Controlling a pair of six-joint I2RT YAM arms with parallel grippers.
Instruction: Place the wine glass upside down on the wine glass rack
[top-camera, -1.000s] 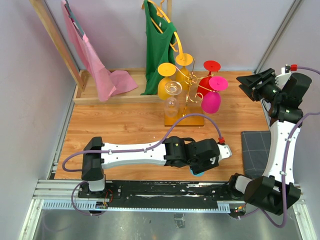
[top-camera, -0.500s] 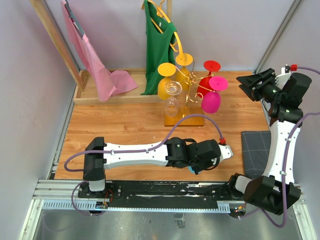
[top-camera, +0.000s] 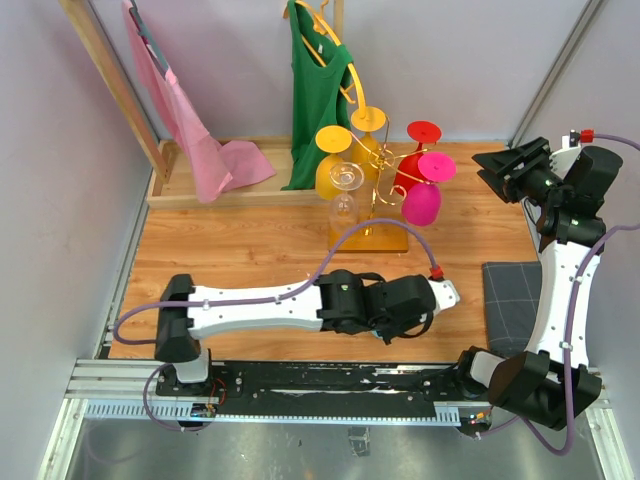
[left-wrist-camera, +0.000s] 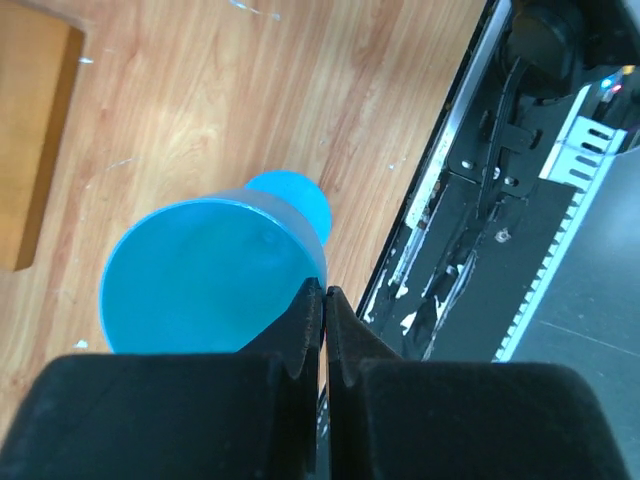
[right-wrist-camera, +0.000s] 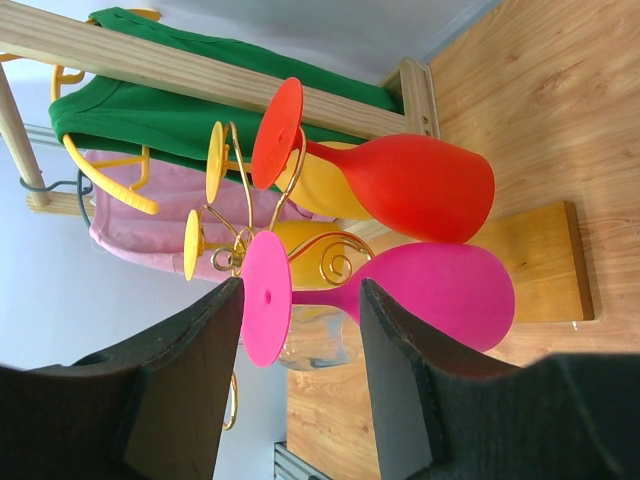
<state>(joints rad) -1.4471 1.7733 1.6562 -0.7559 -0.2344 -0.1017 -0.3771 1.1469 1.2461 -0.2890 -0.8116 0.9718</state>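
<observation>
A blue wine glass (left-wrist-camera: 205, 280) fills the left wrist view, with wooden table under it. My left gripper (left-wrist-camera: 326, 288) has its jaws pressed together on the glass's thin rim. From above, the left gripper (top-camera: 400, 325) is low near the table's front edge and hides most of the glass. The gold wine glass rack (top-camera: 378, 190) stands at the back centre with yellow, red, magenta and clear glasses hanging upside down. My right gripper (top-camera: 492, 170) is open and empty to the rack's right; it (right-wrist-camera: 300, 290) faces the magenta glass (right-wrist-camera: 440, 290).
A wooden clothes frame (top-camera: 110, 80) with a pink cloth (top-camera: 200, 140) and a green top (top-camera: 315, 100) stands at the back left. A dark mat (top-camera: 510, 295) lies at the right. The black rail (left-wrist-camera: 480, 230) runs along the table's front edge.
My left arm has barely moved, but its gripper has shut. The blue glass, seen below the gripper earlier, still shows a little from above. The right arm has not moved.
</observation>
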